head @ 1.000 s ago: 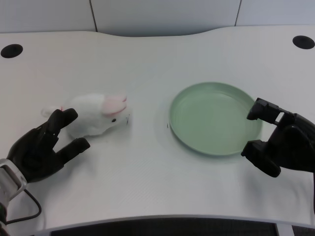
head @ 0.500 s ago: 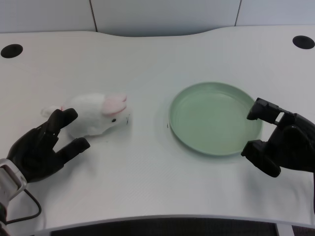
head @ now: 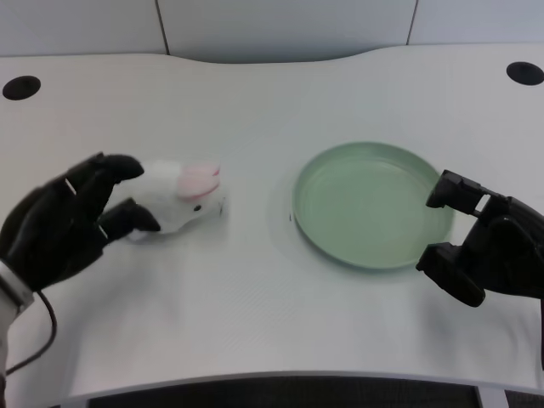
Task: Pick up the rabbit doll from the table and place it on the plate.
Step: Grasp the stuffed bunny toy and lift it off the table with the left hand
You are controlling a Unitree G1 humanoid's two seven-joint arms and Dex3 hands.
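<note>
Rabbit doll lies on its side on the desk, w/ its head and pink ear toward 3 o'clock, abt 9 o'clock of the plate and apart from it, bare desk between.

Left hand is at the doll's rear end, 9 o'clock side. Fingers spread above the back half: one fingertip over the top, another over the near side, both in the air, not touching the fur. Not closed on it yet, so I'd call the hand open, holding nothing. The doll rests on the desk, not lifted.

Handling, by my guess: plush, so light, soft, squashy; not fragile, a drop won't hurt it. Fur isn't slick, but the body gives under pressure, so a shallow pinch on fluff alone could slip out. Best hold prob. across the thick mid-body, thumb one side and fingers the other, squeezed well in. Avoid the ear and the face end: too thin, floppy. It may sag or swing from a rear-only grip, so lift clear before crossing toward 3 o'clock. Plate rim is low, shallow dish, easy to clear.

Count: 1 rabbit doll, 1 plate (green, nothing in it), 2 dark round holes at the desk's far corners, 10 and 2 o'clock. Right hand sits at plate's 4 o'clock edge, idle.
</note>
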